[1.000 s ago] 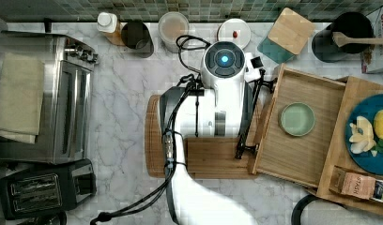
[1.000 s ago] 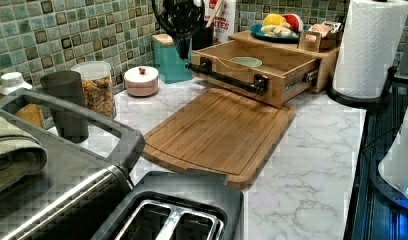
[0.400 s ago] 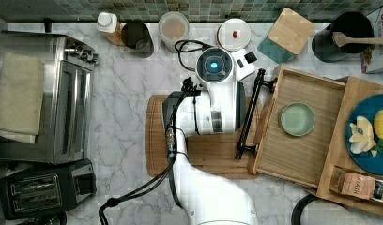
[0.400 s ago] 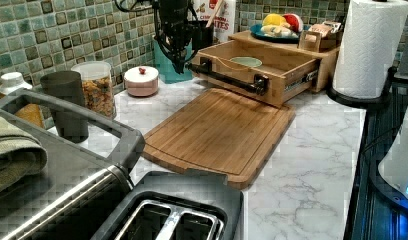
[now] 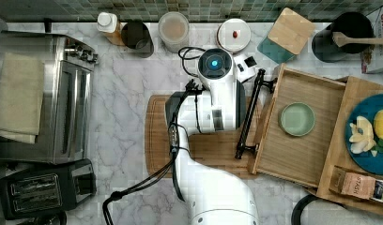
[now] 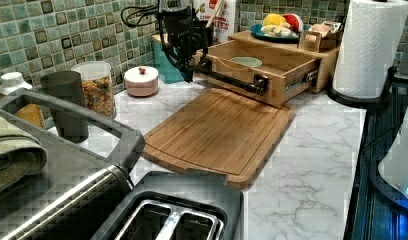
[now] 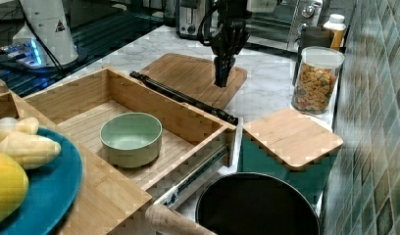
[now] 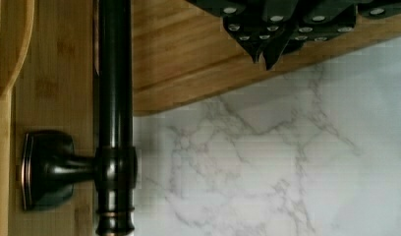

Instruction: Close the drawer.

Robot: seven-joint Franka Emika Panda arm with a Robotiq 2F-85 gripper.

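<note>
The drawer (image 7: 139,105) stands pulled out: rigid wood on slide rails, lightly loaded. My gripper (image 7: 221,73) hangs clenched and empty near its bar handle (image 5: 248,114). I judge that bar the firm place to push.

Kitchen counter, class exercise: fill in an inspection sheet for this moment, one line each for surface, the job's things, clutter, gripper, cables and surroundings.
Surface: white marble counter with a bamboo cutting board lying flat on it.
Job's things: drawer pulled open, a green bowl inside; black bar handle on its front.
Clutter: cereal jar, dark cup, small lidded dish, toaster, toaster oven, paper towel roll, blue plate with fruit on the cabinet top.
Gripper: gripper points down above the counter, just in front of the handle, fingers together, holding nothing.
Cables: black cable running along the arm.
Surroundings: green tiled wall.
</note>
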